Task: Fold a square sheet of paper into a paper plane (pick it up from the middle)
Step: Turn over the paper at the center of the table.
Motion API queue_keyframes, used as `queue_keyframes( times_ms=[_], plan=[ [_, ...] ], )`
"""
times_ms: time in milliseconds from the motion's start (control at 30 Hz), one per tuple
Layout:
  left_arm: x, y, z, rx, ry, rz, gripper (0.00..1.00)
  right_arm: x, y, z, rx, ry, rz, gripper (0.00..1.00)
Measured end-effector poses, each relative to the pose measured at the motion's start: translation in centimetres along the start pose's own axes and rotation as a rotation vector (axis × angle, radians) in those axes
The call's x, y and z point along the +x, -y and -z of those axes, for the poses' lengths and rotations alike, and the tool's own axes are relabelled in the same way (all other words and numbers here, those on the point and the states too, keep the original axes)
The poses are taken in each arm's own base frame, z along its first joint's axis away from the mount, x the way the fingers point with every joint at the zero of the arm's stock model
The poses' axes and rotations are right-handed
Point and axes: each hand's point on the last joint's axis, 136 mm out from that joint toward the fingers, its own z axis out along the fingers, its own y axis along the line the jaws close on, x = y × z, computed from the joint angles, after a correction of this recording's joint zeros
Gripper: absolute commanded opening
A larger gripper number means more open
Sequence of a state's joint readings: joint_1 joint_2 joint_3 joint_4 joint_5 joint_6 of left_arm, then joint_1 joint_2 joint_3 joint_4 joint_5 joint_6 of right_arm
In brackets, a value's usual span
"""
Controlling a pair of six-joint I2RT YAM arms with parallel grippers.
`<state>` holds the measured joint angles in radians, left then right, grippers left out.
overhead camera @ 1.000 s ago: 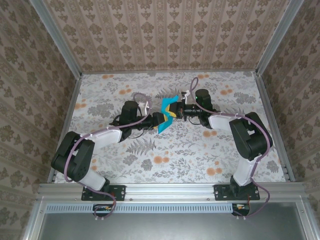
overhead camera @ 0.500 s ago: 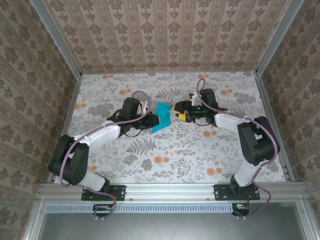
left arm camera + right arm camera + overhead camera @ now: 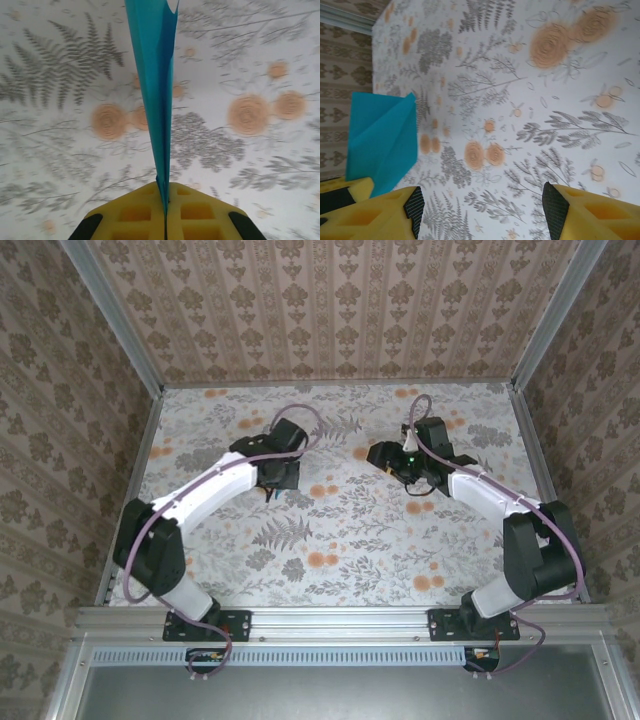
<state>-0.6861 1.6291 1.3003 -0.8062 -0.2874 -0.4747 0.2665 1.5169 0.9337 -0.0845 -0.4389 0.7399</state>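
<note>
Paper plane (image 3: 152, 75) pinched by one end between pressed-together pads of left gripper (image 3: 165, 212), jutting forward from it above table (image 3: 260, 165). Likely light, limp, easily crumpled; best gripped along centre crease. Right gripper (image 3: 480, 200) spread, empty, apart from left gripper.

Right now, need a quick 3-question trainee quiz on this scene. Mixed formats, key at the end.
1. True or false: the left pincer is shut on the paper plane.
2. Multiple choice: how does the right pincer stand? A) open, nothing between its fingers; B) shut on the paper plane; C) shut on nothing.
3. Fill in: the paper plane's colour is ___.

Key: 1 true; 2 A; 3 teal-blue.
</note>
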Motion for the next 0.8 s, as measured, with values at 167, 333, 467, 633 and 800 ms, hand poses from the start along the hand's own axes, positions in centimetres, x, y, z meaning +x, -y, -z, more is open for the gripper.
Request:
queue_keyframes(
  times_ms=[167, 333, 467, 633, 800],
  plan=[
    [0.7, 1.2, -2.4, -0.153, -0.07, -0.117, 0.17, 0.5, 1.4, -0.2, 0.048, -0.002, -0.007, 0.67],
    [1.8, 4.4, -5.0, -0.136, -0.127, -0.172, 0.34, 1.0, 2.4, -0.2, 0.083, -0.005, -0.017, 0.67],
    [2.3, 7.1, -6.0, -0.031, -0.15, -0.159, 0.44, 1.2, 3.3, 0.2, 0.118, 0.015, -0.021, 0.67],
    [1.6, 10.3, -6.2, 0.15, -0.137, -0.109, 0.54, 1.1, 3.7, 0.9, 0.138, 0.042, -0.019, 0.66],
    [1.8, 10.3, -5.8, 0.309, -0.137, -0.011, 0.68, 1.4, 3.5, 0.8, 0.134, 0.035, -0.002, 0.58]
  ],
)
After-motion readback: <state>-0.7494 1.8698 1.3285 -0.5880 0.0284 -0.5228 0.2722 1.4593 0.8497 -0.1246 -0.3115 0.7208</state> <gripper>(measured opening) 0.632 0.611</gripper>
